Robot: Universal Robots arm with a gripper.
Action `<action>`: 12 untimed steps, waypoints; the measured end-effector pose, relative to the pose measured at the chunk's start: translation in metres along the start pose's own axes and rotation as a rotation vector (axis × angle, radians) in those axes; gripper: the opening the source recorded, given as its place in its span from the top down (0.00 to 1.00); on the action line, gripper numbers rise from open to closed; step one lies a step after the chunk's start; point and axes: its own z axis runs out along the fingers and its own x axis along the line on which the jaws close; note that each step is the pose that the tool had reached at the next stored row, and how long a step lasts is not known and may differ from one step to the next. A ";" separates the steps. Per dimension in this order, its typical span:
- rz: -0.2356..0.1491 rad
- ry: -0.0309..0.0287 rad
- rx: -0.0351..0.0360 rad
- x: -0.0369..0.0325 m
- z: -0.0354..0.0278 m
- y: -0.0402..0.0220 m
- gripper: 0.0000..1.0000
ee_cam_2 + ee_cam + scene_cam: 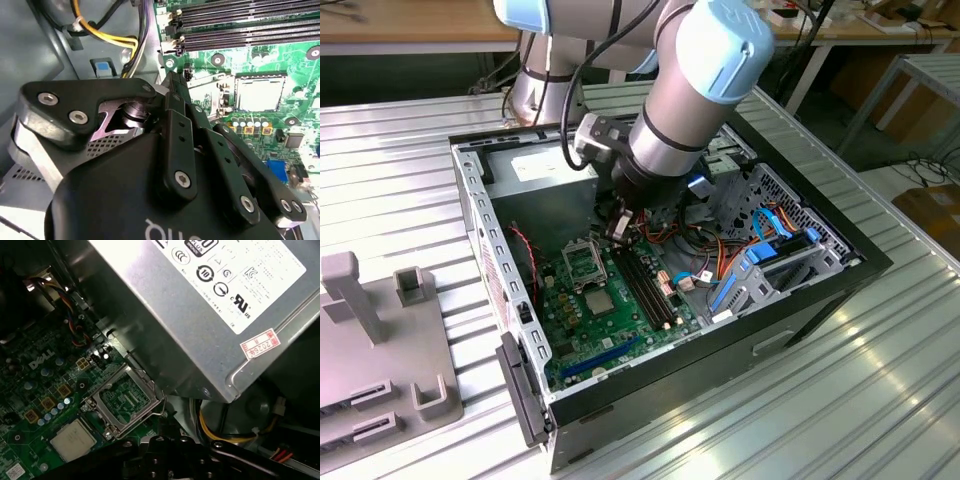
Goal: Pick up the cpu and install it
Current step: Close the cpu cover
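The cpu [598,303] [259,93] [73,440] is a small flat square chip with a silver-grey face. It lies flat on the green motherboard [620,335], just beside the open socket frame [127,400].

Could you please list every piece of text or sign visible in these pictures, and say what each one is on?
Only some can be quoted reliably; here is where print stands.
Certification marks on the power supply: symbols, cropped.
Red-and-white sticker on the same casing: digits "2026", small and tilted.
White lettering on the motherboard: "DELL", tilted.
White lettering on the gripper body: cut off at the picture's edge.
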 end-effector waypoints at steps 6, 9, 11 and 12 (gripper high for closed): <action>0.003 -0.0075 -0.0055 0.0008 0.0095 -0.0020 0.89; 0.003 -0.0131 -0.0099 0.0009 0.0124 -0.0026 0.89; 0.003 -0.0141 -0.0109 0.0006 0.0135 -0.0027 0.89; 0.003 -0.0145 -0.0112 0.0003 0.0137 -0.0026 0.89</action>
